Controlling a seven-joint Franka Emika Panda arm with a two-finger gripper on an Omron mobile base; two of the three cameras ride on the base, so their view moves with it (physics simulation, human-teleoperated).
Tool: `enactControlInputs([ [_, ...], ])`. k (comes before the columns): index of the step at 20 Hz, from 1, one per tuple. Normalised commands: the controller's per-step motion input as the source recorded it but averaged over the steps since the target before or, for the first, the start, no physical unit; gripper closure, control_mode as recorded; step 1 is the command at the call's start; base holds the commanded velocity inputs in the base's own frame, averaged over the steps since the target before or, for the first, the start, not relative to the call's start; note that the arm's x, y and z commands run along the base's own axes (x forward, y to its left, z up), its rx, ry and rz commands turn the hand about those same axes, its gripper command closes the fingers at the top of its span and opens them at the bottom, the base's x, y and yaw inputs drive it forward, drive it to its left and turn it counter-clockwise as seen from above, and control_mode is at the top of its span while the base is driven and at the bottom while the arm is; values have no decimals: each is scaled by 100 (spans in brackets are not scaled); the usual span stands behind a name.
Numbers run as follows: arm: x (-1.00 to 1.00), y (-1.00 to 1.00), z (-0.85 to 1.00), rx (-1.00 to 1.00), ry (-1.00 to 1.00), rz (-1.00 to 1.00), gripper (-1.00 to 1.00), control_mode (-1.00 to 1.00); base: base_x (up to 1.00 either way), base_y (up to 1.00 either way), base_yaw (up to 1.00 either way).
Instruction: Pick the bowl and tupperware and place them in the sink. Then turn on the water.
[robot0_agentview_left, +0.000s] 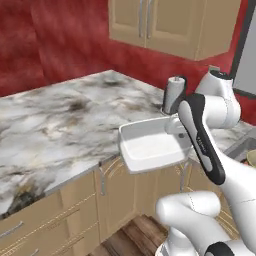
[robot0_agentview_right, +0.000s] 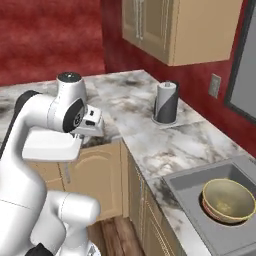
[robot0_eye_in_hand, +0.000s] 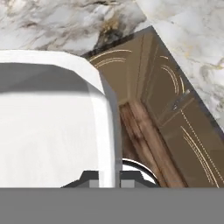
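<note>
- The bench (robot0_agentview_left: 60, 120) is grey-veined marble turning a corner, over tan cabinets (robot0_agentview_right: 100, 180) and a wood floor (robot0_eye_in_hand: 144, 144); red walls and tan wall cabinets (robot0_agentview_left: 165, 22) stand behind
- A paper-towel roll (robot0_agentview_right: 166, 102) stands upright on the bench near the wall
- The tupperware (robot0_agentview_left: 150, 145) is held in the air off the bench's front edge, over the cabinet fronts and floor; it is empty
- The claw (robot0_eye_in_hand: 106, 181) is clamped on the tupperware's wall, one tip on either side of the rim in the hand view
- The sink (robot0_agentview_right: 190, 187) is set into the bench to the right; the bowl (robot0_agentview_right: 228, 201) sits upright in its basin, empty
- The right base view shows the bowl whole in the sink, while the left base view catches just an edge of it at the far right, and shows the tupperware's open inside
</note>
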Motion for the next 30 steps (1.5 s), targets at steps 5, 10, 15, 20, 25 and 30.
enactControlInputs([
  [5,0,0,0,0,0,0,100,100,-33,0,-87],
  [10,0,0,0,0,0,0,100,100,-41,0,-82],
  [15,0,0,0,0,0,0,100,100,-37,-8,-79],
  [20,0,0,0,0,0,0,100,100,-9,-68,-54],
  [25,0,0,0,0,0,0,100,100,-1,-67,-16],
  [30,0,0,0,0,0,0,100,100,8,-54,-4],
])
